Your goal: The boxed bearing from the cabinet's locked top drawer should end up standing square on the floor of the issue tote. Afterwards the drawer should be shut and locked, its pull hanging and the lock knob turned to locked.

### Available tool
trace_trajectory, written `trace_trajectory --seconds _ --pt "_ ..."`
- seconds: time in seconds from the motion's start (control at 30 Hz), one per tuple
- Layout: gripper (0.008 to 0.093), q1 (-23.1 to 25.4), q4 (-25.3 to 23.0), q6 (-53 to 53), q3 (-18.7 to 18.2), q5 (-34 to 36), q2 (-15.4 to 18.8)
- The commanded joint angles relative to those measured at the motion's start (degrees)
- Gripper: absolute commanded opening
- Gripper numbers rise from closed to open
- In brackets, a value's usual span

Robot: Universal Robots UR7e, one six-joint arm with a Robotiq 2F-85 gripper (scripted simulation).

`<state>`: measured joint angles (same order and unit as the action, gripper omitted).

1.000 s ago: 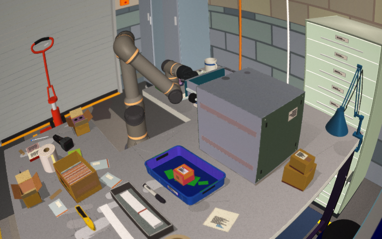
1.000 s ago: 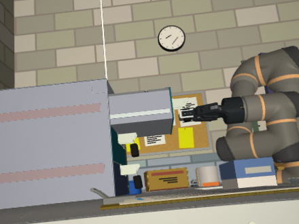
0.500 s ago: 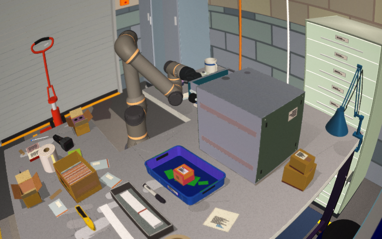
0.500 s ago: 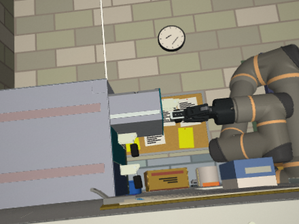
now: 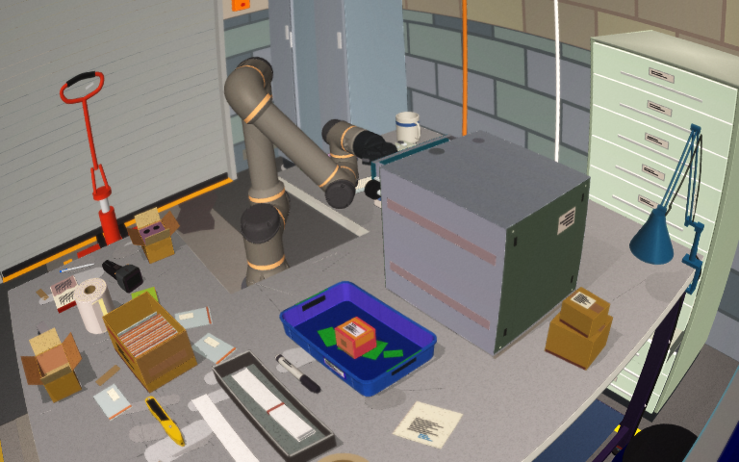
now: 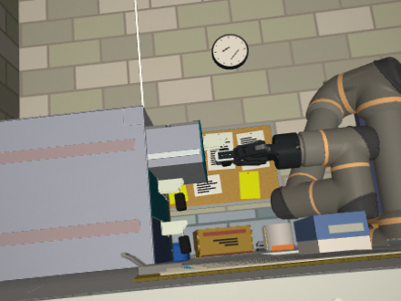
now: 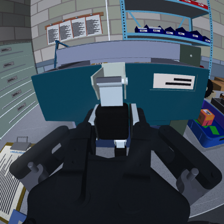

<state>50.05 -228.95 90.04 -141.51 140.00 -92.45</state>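
The top drawer point(image 6: 175, 153) is mostly hidden behind the grey cabinet point(image 5: 479, 229) from the side camera; it stands partly out of the cabinet's far face, its teal front point(image 7: 121, 93) facing me. My gripper point(image 7: 113, 116) is closed on the drawer pull point(image 7: 111, 93), which is raised away from the drawer front, and my fingers sit on either side of its grip. The orange boxed bearing point(image 5: 355, 336) stands on the floor of the blue issue tote point(image 5: 358, 336), among green slips. The black grip of a lower drawer's pull shows below the drawer.
Another lower drawer's pull hangs on the cabinet's face. A mug point(image 5: 407, 127) stands behind the cabinet. Two stacked cartons point(image 5: 580, 327) sit at the cabinet's right, a marker point(image 5: 298, 374) and grey tray point(image 5: 272, 406) left of the tote.
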Motion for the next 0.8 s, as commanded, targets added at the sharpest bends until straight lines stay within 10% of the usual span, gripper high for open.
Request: trace_trajectory --seconds 0.0,0.77 --pt "0.008 -0.32 0.0 -0.01 0.09 -0.3 0.04" --pt "0.008 -7.15 -0.09 -0.03 1.7 -7.13 1.72"
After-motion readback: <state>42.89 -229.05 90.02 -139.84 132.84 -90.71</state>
